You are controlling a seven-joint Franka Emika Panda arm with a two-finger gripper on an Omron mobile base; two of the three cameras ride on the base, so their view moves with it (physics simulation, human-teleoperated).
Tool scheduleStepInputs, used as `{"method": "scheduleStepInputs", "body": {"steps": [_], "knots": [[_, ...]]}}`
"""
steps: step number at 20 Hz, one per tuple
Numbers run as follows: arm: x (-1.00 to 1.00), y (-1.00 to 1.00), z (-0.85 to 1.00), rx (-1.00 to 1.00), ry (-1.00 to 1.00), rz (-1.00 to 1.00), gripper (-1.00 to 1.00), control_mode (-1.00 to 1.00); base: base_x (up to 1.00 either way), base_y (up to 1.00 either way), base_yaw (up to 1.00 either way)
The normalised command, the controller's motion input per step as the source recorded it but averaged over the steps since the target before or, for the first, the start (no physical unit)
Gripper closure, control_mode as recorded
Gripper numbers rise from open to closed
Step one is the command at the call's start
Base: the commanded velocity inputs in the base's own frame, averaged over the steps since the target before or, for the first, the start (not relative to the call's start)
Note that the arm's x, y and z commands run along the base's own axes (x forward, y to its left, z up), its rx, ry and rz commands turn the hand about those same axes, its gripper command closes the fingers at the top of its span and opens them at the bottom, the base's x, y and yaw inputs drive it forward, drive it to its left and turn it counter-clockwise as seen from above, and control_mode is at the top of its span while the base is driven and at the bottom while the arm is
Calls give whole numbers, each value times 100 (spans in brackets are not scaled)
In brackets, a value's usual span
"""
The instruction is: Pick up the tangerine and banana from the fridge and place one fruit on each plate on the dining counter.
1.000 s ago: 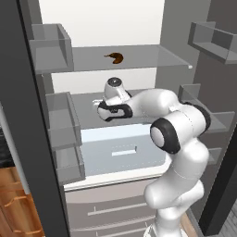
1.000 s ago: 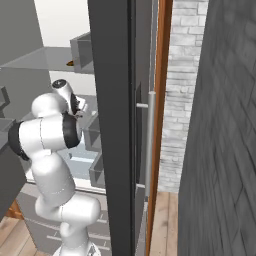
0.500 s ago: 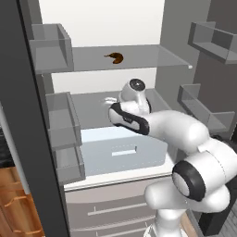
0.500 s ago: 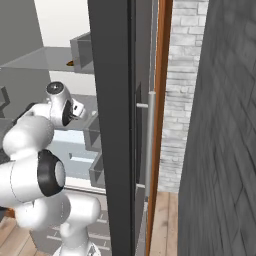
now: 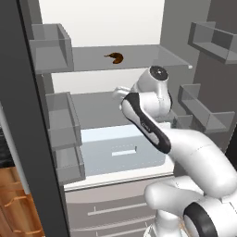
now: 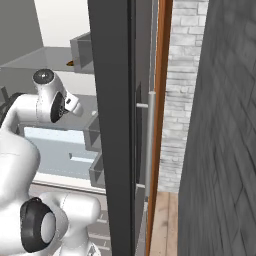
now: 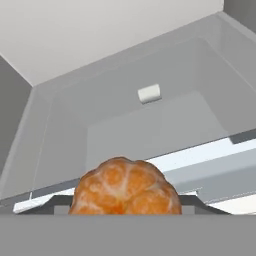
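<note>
- In my hand view the tangerine (image 7: pixel 125 186) sits right at the bottom, close up against my fingers, its orange segments plainly showing.
- My fingertips are hidden behind the fruit, so I judge the grip by the fruit's place: my fingers stand partly apart, closed on the tangerine.
- Beyond the tangerine lies a grey translucent shelf (image 7: pixel 150 130) of the fridge (image 5: pixel 28 139), and far back on it rests a small white block (image 7: pixel 149 93), well apart from the fruit.
- From the left base view my arm (image 5: pixel 185 152) reaches into the open fridge at the level of the middle shelf, above the pale drawer (image 5: pixel 120 150).
- The banana (image 5: pixel 114 57) lies on the upper shelf, toward the far wall, above my arm and untouched.
- Grey door bins (image 5: pixel 51 46) hang on the left.
- In the right base view the dark fridge door (image 6: pixel 112 125) with its long bar handle (image 6: pixel 149 145) stands just right of my arm.
</note>
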Motion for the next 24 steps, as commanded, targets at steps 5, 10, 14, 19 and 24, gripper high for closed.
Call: {"method": "scheduleStepInputs", "body": {"steps": [5, 10, 14, 19, 24], "knots": [[-100, -34, 48, 0, 0, 0, 100, -100, 0, 0, 0], [-100, -31, 23, 0, 0, 0, 100, -100, 0, 0, 0], [-96, -24, 5, 0, 0, 2, 100, -100, 0, 0, 0], [-96, -19, 0, 0, -4, 3, 100, -100, 0, 0, 0], [-91, -4, 2, 0, 0, 1, 100, -100, 0, 0, 0]]}}
